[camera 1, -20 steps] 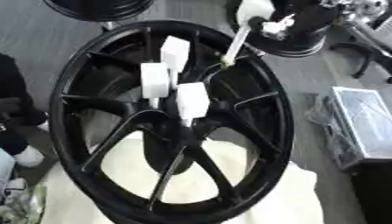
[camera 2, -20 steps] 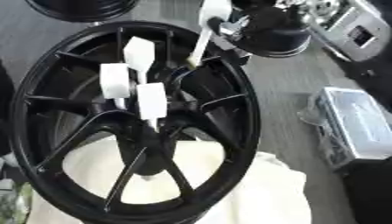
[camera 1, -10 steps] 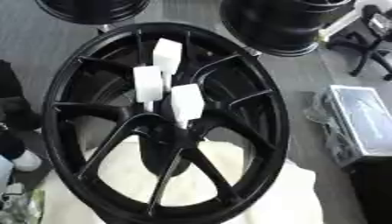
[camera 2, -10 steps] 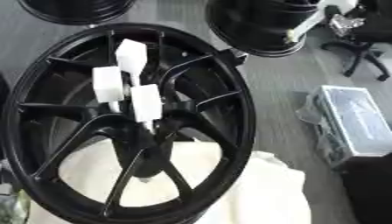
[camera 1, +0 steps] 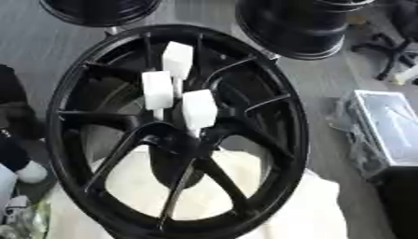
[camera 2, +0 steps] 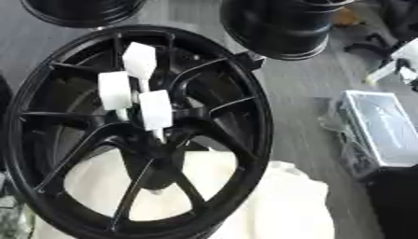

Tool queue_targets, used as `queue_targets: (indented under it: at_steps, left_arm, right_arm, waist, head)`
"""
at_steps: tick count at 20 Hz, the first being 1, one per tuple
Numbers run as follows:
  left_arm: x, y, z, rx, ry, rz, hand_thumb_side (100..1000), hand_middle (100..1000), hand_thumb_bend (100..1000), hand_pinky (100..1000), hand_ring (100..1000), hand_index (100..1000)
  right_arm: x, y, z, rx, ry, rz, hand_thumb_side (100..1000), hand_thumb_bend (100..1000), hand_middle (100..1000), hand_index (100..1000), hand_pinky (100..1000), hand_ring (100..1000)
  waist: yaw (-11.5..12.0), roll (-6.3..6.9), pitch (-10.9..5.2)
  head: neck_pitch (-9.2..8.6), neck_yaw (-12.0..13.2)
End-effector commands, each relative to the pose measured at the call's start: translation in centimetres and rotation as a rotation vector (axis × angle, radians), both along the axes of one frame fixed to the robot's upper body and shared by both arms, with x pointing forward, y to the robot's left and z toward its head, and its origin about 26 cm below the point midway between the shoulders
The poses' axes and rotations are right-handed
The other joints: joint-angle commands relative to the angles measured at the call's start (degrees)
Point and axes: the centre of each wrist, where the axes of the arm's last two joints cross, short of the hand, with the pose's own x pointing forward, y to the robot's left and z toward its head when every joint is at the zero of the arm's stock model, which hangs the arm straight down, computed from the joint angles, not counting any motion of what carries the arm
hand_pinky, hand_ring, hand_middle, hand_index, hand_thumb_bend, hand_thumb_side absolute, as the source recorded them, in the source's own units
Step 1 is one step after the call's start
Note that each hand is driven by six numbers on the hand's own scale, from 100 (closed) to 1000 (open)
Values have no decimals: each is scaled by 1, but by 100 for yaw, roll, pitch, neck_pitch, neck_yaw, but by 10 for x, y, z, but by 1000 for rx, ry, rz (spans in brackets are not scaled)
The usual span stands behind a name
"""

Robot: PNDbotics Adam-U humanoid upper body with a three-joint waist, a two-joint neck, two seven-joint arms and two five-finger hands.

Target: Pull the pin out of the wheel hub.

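At centre, on a white cloth [camera 1: 320,211], lies the black wheel [camera 1: 282,100], face up and tilted a bit in view. Three pins stand at its hub [camera 1: 194,140], close together: near pin [camera 1: 199,108], left pin [camera 1: 157,89], far pin [camera 1: 177,58]. Each shows a chunky white block on a thin stem running down into the hub area. All three look upright and seated, so as things lie there are pins to pull.

Right hand [camera 2: 406,53] is, I think, the pale shape at the far right edge, well apart from the wheel. A slim pale stick [camera 2: 380,73] slants just below it. Could be a pin already out, or sth else. Can't tell, and can't tell if the hand is open or holding it. Left hand: not seen in either view.

So progress is unsettled. If that stick is a pin, one is out w/ three left in the hub. If not, nothing here shows a pin out.

Materials: the wheel is glossy black metal, thin paired spokes fanning from the hub to a deep rim. Pin blocks are matte white and boxy, prob. plastic or foam, w/ narrow pale stems. Cloth is soft and creased. Two more dark wheels [camera 1: 303,25] sit beyond. A clear plastic-wrapped box [camera 2: 384,133] sits at right on the grey floor.
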Motion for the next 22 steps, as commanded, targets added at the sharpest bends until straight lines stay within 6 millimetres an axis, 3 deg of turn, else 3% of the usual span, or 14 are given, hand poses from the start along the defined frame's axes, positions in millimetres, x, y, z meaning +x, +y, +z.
queue_targets:
  at_steps: [1, 5, 13, 18, 20, 22]
  left_arm:
    - [0, 9, 13, 19, -31, 16, 739, 795, 395, 846, 993, 697]
    - [1, 8, 13, 18, -33, 12, 740, 796, 390, 846, 994, 697]
    - [1, 7, 14, 19, -33, 2, 744, 796, 390, 846, 995, 697]
    - [2, 6, 14, 21, -31, 0, 746, 796, 387, 846, 996, 697]
    - [2, 6, 14, 21, -29, -1, 746, 796, 386, 846, 996, 697]
    - [2, 5, 13, 19, -26, -2, 746, 796, 384, 846, 996, 697]
  right_arm:
    - [-7, -15, 11, -70, 26, -69, 295, 100, 921, 972, 984, 961]
    - [-8, -18, -5, -27, -82, -255, 282, 100, 891, 973, 976, 919]
    - [0, -5, -8, -27, -133, -271, 362, 100, 884, 984, 987, 906]
    - [1, -4, -12, -19, -129, -274, 210, 100, 858, 1000, 974, 894]
    - [3, -6, -13, 30, -135, -284, 201, 100, 838, 987, 959, 881]
    - [8, -4, -12, 144, -181, -267, 394, 100, 815, 985, 944, 849]
  waist:
    - [-21, 19, -99]
    - [-2, 18, -94]
    - [39, 6, -91]
    - [53, 1, -101]
    - [62, 2, -109]
    - [83, 7, -118]
  head:
    - [-60, 4]
    - [-53, -26]
    - [-49, -68]
    - [-45, -68]
    - [-56, -80]
    - [-66, -101]
